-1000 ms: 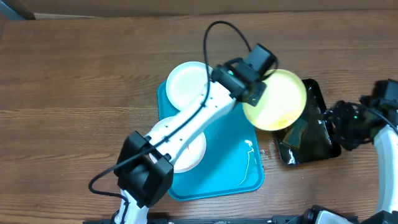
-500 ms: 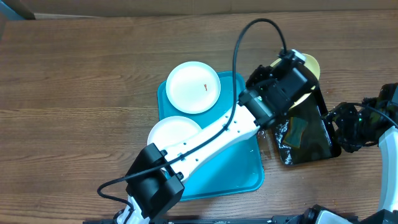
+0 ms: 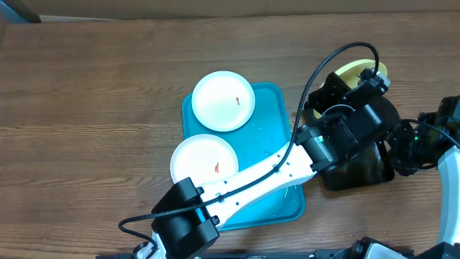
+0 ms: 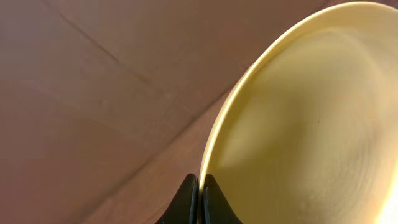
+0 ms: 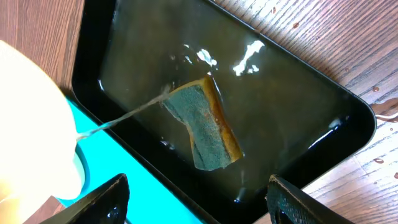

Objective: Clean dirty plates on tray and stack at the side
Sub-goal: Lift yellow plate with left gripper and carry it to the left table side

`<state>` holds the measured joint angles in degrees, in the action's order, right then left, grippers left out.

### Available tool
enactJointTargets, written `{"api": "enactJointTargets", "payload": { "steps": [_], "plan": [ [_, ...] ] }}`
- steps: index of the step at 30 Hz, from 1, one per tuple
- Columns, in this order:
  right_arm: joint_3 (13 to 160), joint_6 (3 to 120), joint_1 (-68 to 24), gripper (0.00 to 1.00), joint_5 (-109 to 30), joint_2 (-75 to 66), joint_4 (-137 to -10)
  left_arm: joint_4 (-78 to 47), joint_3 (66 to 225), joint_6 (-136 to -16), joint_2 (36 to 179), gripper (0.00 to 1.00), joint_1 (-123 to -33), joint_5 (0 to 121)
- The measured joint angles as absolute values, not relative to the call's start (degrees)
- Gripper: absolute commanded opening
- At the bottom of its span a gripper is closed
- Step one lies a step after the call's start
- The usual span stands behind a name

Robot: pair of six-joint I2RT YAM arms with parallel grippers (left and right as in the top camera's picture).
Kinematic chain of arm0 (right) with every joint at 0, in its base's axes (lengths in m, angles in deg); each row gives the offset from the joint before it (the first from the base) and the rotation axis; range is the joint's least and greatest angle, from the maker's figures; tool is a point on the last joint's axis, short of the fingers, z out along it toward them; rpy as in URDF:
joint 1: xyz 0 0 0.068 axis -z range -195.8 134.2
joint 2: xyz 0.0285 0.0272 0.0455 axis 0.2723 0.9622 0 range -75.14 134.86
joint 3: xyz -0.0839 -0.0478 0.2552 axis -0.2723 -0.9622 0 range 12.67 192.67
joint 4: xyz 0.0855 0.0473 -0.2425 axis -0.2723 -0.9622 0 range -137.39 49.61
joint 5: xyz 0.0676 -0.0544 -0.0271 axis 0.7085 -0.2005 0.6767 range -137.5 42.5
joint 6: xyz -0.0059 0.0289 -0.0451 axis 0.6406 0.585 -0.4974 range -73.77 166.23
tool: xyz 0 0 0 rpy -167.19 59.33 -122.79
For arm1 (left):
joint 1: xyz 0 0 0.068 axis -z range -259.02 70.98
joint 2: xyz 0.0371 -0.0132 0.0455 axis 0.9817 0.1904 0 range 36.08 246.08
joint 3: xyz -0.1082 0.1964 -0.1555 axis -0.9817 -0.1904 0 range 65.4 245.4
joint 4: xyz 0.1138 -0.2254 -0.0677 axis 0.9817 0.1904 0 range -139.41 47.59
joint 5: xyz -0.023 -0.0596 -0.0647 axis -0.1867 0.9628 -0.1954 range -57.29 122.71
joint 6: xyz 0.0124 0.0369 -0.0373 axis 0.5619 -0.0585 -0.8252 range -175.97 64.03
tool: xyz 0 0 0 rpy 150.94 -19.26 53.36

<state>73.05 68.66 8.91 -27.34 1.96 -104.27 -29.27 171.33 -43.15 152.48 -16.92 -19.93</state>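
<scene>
Two white plates lie on the blue tray [image 3: 269, 198]: one at its far end [image 3: 223, 101], one nearer [image 3: 203, 160], each with a small red smear. The yellow-green plate [image 3: 356, 70] is tipped on edge over the far end of the black tray [image 3: 366, 173], mostly hidden by my left arm. My left gripper [image 4: 199, 186] is shut on that plate's rim [image 4: 298, 118]. My right gripper [image 5: 199, 202] stands open above the black tray [image 5: 367, 115], apart from the sponge [image 5: 205, 127] that lies in its water.
The black tray sits against the blue tray's [image 5: 130, 168] right side. My left arm [image 3: 251, 180] stretches diagonally across the blue tray, with its cable [image 3: 316, 68] looping above. My right arm [image 3: 402, 147] is at the table's right edge. Water drops dot the wood [image 5: 373, 90].
My left arm has swung right with the yellow-green plate, from the blue tray's right edge to over the black tray's far end, tipping it on edge. The right arm has not moved.
</scene>
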Motion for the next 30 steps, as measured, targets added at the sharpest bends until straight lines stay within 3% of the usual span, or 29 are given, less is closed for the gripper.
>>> {"api": "enactJointTargets", "payload": {
  "steps": [17,23,27,30],
  "plan": [
    [73.05,68.66,8.93,0.72,-27.34,1.96,-104.27,-32.50,171.33,-34.58,152.48,0.04,-15.98,-22.44],
    [73.05,68.62,8.91,0.72,-27.32,1.96,-104.27,-23.13,171.66,-39.45,152.50,0.04,-16.26,-20.56],
    [73.05,68.66,8.91,0.72,-27.34,1.96,-104.29,-27.78,172.01,-42.86,152.57,0.04,-17.49,-23.95],
    [73.05,68.66,8.91,0.72,-27.34,1.96,-104.27,-23.82,172.64,-43.67,152.39,0.04,-18.40,-21.22]
  ]
}}
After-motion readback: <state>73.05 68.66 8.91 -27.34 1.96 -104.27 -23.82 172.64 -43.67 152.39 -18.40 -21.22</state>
